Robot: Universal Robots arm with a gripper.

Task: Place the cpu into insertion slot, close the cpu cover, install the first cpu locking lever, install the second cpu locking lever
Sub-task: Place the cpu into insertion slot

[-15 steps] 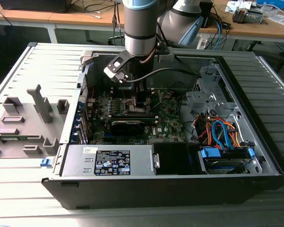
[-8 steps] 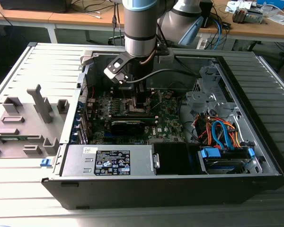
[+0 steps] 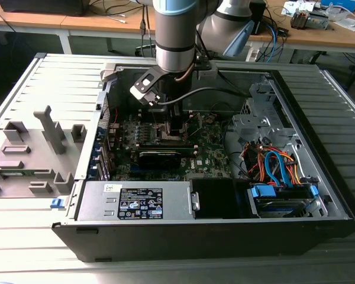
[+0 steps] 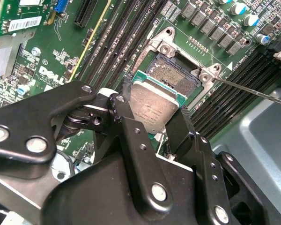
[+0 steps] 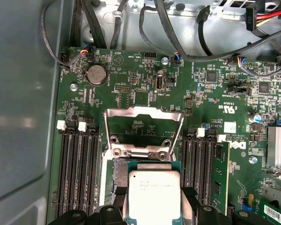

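A grey slatted counter point(image 3: 23, 83) carries, on the exterior view's left, a set of grey plastic holders point(image 3: 29, 154). Beside them lies an open black computer case point(image 3: 165, 236), with wooden desks point(image 3: 77, 23) behind it. Inside the case a green circuit board point(image 3: 213, 148) lies flat, and orange and blue cables point(image 3: 275, 165) bunch in its corner at the exterior view's right. The arm point(image 3: 174, 35) reaches straight down into the case over the board.

The tool point(image 4: 154, 110) is clamped on the cpu point(image 4: 152, 105), one black finger on each of two opposite edges, silvery top facing up. The chip sits over the near edge of the insertion slot point(image 4: 175, 70), whose dark contact field is mostly uncovered; whether chip and socket touch cannot be told. In the first wrist view the cpu cover point(image 5: 145, 111) stands swung open beyond the socket, between the banks of memory slots point(image 5: 77, 164). A thin metal lever point(image 4: 248, 91) juts out from the socket's corner.
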